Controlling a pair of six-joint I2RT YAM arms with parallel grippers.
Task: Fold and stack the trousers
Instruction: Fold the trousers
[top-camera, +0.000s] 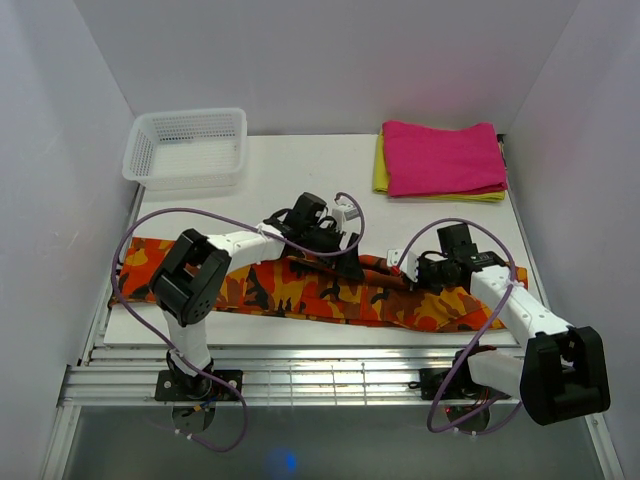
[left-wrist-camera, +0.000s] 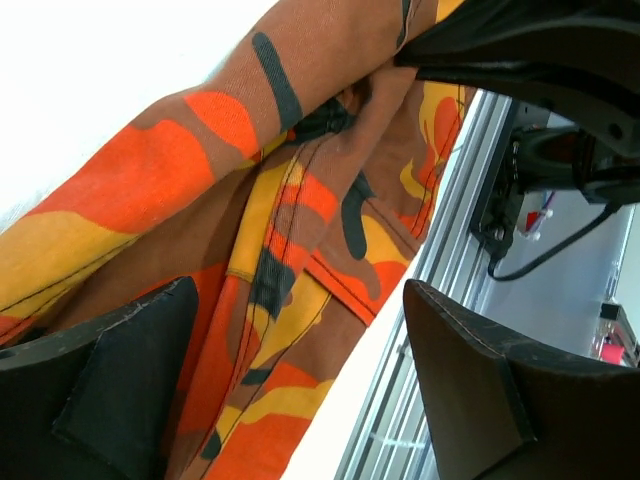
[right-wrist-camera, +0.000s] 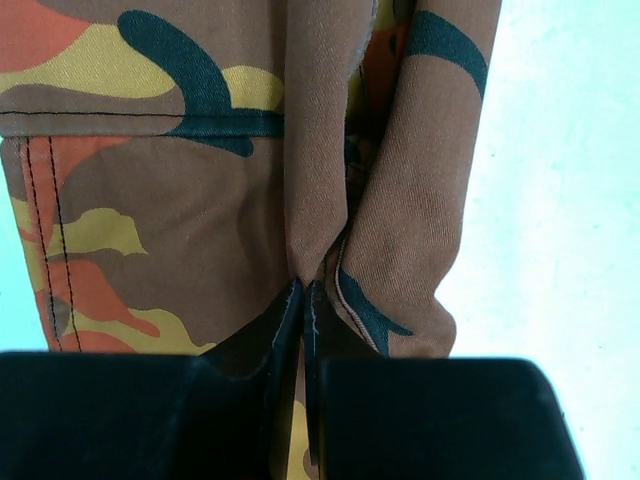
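The camouflage trousers (top-camera: 300, 292) lie stretched left to right along the near part of the white table. My left gripper (top-camera: 348, 262) is over their middle. In the left wrist view (left-wrist-camera: 298, 300) its jaws stand wide apart just above the cloth (left-wrist-camera: 300, 200) and hold nothing. My right gripper (top-camera: 400, 266) is a little to the right of it. In the right wrist view (right-wrist-camera: 304, 288) it is shut on a pinched fold of the trousers (right-wrist-camera: 200, 200) near their far edge.
A white mesh basket (top-camera: 187, 147) stands at the back left. A magenta-pink folded cloth (top-camera: 443, 157) lies on a yellow folded cloth (top-camera: 380, 172) at the back right. Metal rails (top-camera: 300, 370) run along the table's near edge, also in the left wrist view (left-wrist-camera: 450, 250).
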